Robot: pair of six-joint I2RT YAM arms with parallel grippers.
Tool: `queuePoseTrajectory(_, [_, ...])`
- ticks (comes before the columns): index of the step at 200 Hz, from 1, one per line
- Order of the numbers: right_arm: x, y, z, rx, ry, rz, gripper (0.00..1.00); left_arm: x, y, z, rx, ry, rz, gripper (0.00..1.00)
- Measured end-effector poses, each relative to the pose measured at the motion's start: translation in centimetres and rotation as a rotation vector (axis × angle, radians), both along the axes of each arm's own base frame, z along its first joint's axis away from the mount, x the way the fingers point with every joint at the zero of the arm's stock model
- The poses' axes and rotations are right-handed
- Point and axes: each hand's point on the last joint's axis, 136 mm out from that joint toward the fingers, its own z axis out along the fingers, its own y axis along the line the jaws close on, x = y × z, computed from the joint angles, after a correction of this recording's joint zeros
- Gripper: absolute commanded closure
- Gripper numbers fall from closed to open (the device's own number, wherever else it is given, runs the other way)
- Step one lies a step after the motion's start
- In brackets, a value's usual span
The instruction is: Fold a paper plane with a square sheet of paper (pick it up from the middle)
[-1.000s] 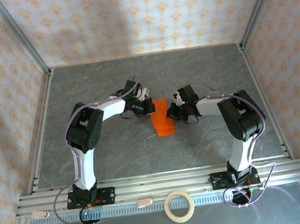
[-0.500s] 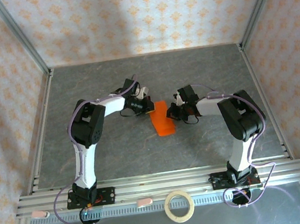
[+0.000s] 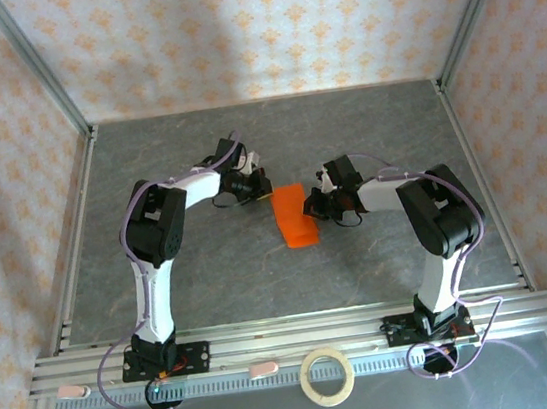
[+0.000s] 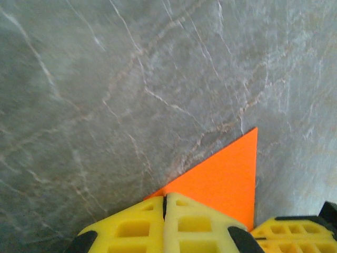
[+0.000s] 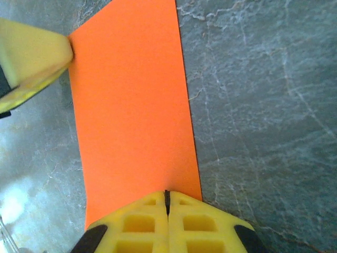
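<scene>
Closest to me on the top camera, a pale round tape ring lies on the near ledge just in front of the aluminium rail that carries both arm bases. Beyond the rail is the grey, marble-veined table, and around its middle I see the paper plane: bright orange paper folded into a narrow strip, lying flat, its long axis running near to far.

The right gripper comes in from the right. On its wrist camera its yellow fingers are pressed together with no gap, tips sitting over the strip's edge and nothing pinched between them.

A little farther and to the left, the left gripper is also closed tight. Its fingers meet on a single seam at the pointed orange corner, the tip just at the far left corner of the strip.
</scene>
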Motion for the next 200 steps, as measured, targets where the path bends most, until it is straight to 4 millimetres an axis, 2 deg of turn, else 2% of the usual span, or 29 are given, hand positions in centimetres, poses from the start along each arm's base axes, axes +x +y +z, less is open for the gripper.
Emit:
queuePoseTrajectory(95, [0.0, 0.0, 0.0, 0.01, 0.0, -0.012, 1.0, 2.2, 1.6, 0.2, 0.059, 0.022, 0.138, 1.0])
queuePoseTrajectory(120, [0.0, 0.0, 0.1, 0.013, 0.001, -0.02, 1.0, 2.6, 2.6, 1.3, 0.071, -0.007, 0.166, 1.0])
queuePoseTrajectory(140, [-0.1, -0.1, 0.1, 0.016, 0.002, -0.027, 1.0, 1.0, 2.9, 3.2, 0.049, -0.033, 0.171, 1.0])
queuePoseTrajectory(154, [0.0, -0.1, 0.0, 0.019, 0.003, -0.032, 1.0, -0.9, 2.0, 4.6, 0.013, -0.05, 0.147, 1.0])
queuePoseTrajectory(177, [0.0, -0.1, 0.1, 0.021, 0.007, -0.038, 1.0, -4.4, -1.6, 6.0, -0.07, -0.052, 0.044, 1.0])
queuePoseTrajectory(200, [0.0, -0.1, 0.1, 0.022, 0.009, -0.04, 1.0, -7.6, -4.6, 5.4, -0.117, -0.017, -0.058, 1.0])
